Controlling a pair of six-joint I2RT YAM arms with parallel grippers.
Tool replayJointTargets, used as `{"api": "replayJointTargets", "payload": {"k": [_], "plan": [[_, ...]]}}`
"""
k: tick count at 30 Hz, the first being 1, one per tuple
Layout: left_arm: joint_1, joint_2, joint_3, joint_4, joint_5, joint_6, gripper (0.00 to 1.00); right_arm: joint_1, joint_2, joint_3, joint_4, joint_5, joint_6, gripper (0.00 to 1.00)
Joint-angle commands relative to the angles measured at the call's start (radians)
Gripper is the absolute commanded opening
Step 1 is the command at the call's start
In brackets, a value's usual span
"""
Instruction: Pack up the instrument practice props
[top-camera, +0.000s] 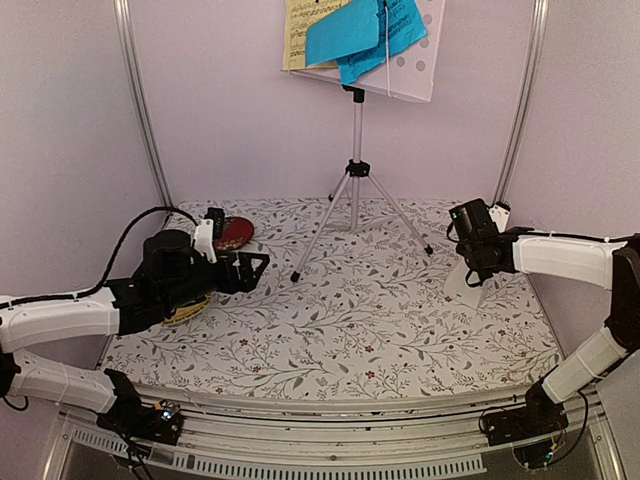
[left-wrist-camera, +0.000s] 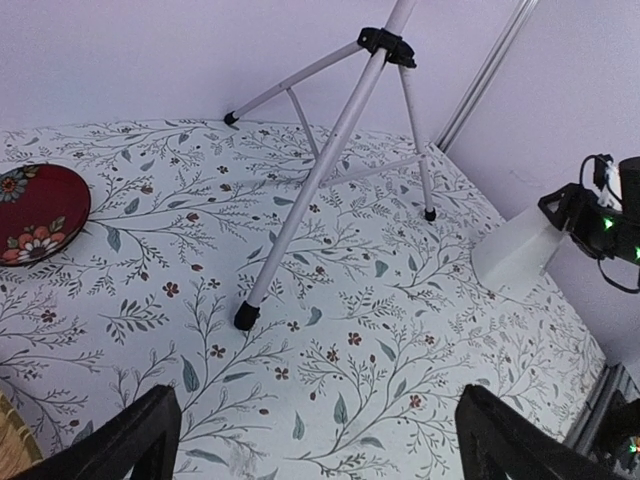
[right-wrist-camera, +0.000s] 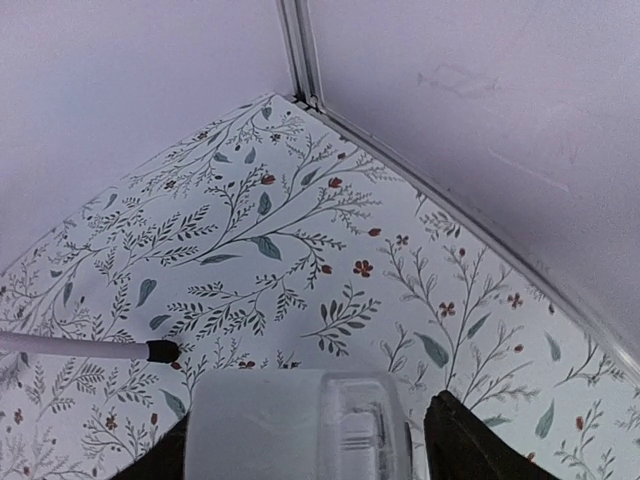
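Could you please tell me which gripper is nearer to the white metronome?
Right. The right gripper straddles the metronome; the left gripper hovers across the table by the red dish.

We can read no words, numbers or brand marks anywhere. The pale-yellow music sheet (top-camera: 294, 36) on the music-stand desk (top-camera: 424, 62) carries printed notation, but it is too small for us to make out.

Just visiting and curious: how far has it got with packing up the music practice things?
Nothing looks packed yet. The right hand straddles the white metronome, grip unclear. Left to do: the music stand is standing, blue and yellow sheets on its desk. The left hand hovers open, empty.
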Motion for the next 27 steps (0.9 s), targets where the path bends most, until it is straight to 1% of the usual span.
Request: {"api": "replayJointTargets", "payload": {"k": [1, 3, 4, 7, 10, 12, 13, 14, 16, 19, 21, 24, 26, 27], "plan": [[0.03, 0.051, 0.058, 0.028, 0.063, 0.021, 0.98, -0.008, -0.051, -0.014, -0.007, -0.091, -0.036, 0.82], [0.06, 0.092, 0.088, 0.047, 0.14, 0.036, 0.98, -0.008, -0.118, -0.03, 0.038, -0.136, -0.1, 0.95], [0.079, 0.122, 0.114, 0.056, 0.189, 0.043, 0.98, -0.008, -0.155, -0.034, 0.042, -0.147, -0.124, 1.0], [0.119, 0.245, 0.24, 0.063, 0.302, 0.087, 0.98, -0.008, -0.255, -0.02, 0.023, -0.184, -0.204, 0.99], [0.146, 0.42, 0.426, 0.051, 0.432, 0.156, 0.97, -0.008, -0.344, 0.012, -0.004, -0.261, -0.303, 0.99], [0.176, 0.557, 0.564, 0.052, 0.599, 0.182, 0.96, -0.009, -0.386, 0.026, -0.01, -0.336, -0.377, 0.99], [0.19, 0.631, 0.638, 0.051, 0.655, 0.184, 0.95, -0.013, -0.404, 0.025, -0.006, -0.383, -0.404, 0.99], [0.202, 0.722, 0.736, 0.033, 0.692, 0.173, 0.93, -0.026, -0.422, 0.021, 0.001, -0.466, -0.441, 0.99], [0.219, 0.838, 0.878, -0.004, 0.737, 0.165, 0.91, -0.06, -0.444, 0.023, -0.008, -0.579, -0.474, 0.99], [0.241, 0.994, 1.057, -0.064, 0.723, 0.19, 0.89, -0.116, -0.472, 0.025, -0.03, -0.728, -0.497, 0.99], [0.249, 1.087, 1.197, -0.146, 0.721, 0.23, 0.89, -0.137, -0.49, 0.025, -0.03, -0.798, -0.506, 0.99], [0.254, 1.219, 1.395, -0.275, 0.769, 0.282, 0.87, -0.144, -0.514, 0.023, -0.024, -0.867, -0.51, 0.99], [0.258, 1.282, 1.477, -0.309, 0.848, 0.302, 0.85, -0.145, -0.527, 0.019, -0.019, -0.89, -0.506, 0.99], [0.26, 1.304, 1.504, -0.317, 0.888, 0.304, 0.82, -0.145, -0.533, 0.017, -0.019, -0.896, -0.501, 0.99]]}}
